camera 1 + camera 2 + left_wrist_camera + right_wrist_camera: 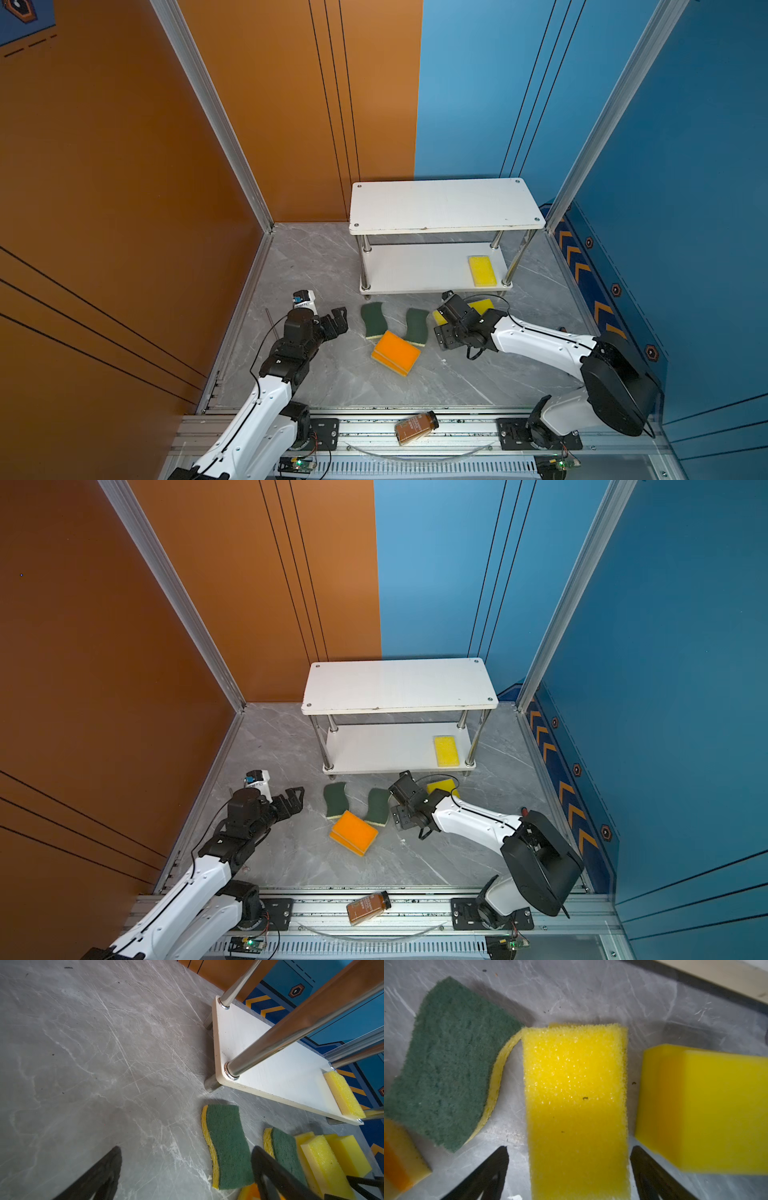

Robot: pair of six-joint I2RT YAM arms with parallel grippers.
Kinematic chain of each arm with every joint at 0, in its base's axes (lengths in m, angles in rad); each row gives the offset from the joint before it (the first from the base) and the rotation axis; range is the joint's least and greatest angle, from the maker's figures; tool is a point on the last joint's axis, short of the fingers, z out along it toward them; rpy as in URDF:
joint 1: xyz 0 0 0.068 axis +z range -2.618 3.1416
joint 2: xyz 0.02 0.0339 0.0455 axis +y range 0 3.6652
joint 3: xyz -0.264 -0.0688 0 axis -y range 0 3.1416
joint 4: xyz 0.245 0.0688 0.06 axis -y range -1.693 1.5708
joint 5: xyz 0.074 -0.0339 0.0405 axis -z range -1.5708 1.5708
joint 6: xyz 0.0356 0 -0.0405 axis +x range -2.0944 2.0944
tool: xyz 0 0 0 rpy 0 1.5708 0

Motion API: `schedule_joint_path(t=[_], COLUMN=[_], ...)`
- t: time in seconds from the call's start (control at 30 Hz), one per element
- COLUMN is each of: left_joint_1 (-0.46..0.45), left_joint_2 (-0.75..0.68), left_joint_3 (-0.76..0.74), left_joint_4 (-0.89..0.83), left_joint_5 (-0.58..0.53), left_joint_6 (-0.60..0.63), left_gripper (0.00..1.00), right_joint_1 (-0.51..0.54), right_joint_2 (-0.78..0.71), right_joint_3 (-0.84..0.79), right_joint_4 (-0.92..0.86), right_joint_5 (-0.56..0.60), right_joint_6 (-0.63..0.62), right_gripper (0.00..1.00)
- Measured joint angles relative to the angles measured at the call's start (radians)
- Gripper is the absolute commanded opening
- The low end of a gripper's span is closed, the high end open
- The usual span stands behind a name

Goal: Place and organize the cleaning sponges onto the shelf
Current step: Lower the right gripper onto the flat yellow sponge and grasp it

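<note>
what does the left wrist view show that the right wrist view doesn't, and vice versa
Only left wrist: the chrome posts of the shelf, the yellow sponge on its lower board and a second green sponge. Only right wrist: the right gripper open astride the porous yellow sponge. Both: the green sponge beside that sponge, the sponge itself and the grey floor.

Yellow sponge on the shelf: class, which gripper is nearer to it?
Right. The right gripper is just in front of the shelf end holding that sponge; the left gripper is beyond both green sponges, off the opposite end.
</note>
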Motion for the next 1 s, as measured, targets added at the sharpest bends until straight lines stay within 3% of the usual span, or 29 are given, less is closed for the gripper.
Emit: schedule_joint_path(t=[1.0], left_joint_1=[0.002], left_joint_2=[0.029], left_joint_3=[0.013], left_joint_4=[0.001], left_joint_5=[0.000], left_joint_6=[0.008], left_gripper=[0.98], right_joint_1=[0.000], right_joint_2=[0.083], right_joint_3=[0.046], right_joint_4=[0.006], right_joint_5=[0.026], right_joint_6=[0.000], right_gripper=[0.73])
